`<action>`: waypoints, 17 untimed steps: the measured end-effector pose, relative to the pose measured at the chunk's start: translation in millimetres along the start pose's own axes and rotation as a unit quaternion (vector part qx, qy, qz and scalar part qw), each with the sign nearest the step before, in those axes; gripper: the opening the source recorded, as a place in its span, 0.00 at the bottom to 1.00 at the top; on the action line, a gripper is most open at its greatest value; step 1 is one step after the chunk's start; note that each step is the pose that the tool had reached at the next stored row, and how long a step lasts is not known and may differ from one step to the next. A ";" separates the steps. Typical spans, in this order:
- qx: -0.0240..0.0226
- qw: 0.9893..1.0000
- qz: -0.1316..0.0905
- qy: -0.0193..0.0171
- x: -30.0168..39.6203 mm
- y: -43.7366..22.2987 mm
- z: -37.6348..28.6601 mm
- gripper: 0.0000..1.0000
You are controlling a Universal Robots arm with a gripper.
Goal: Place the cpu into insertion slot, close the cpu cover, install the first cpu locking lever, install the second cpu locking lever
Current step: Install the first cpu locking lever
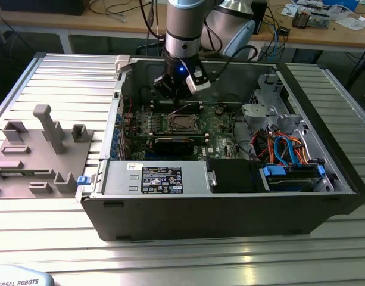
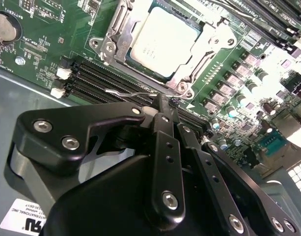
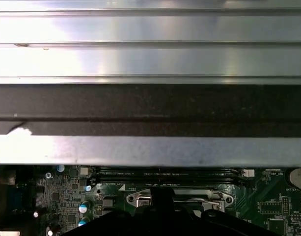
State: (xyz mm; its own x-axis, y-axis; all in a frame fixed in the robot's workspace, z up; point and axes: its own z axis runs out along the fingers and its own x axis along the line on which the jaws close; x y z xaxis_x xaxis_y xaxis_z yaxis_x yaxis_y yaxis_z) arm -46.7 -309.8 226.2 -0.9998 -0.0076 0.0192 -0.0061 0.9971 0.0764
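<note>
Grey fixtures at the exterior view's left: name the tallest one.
The T-topped post. It rises well above the low blocks around it on the same grey plate.

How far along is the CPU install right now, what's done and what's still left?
Done: the cpu sits in its socket with the cpu cover closed down around it. In hand: the gripper is right beside a thin wire locking lever, which sticks out over the memory slots rather than lying tucked against the cover. Left: that lever looks unlatched; the other lever's state I cannot tell.
</note>
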 end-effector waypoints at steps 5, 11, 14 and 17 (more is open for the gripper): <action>0.000 1.000 -0.001 0.000 -0.2 4.0 3.1 0.11; 0.009 1.000 -0.017 0.001 -2.1 4.8 6.4 0.11; 0.009 0.999 -0.031 0.002 -3.0 5.1 7.4 0.11; 0.009 0.999 -0.031 0.002 -5.6 5.1 8.5 0.11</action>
State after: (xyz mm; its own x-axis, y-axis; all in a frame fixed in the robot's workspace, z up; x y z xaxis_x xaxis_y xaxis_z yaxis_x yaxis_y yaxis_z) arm -41.3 -304.1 218.0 -0.9973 -0.0701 0.0194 -0.0688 0.9958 0.0602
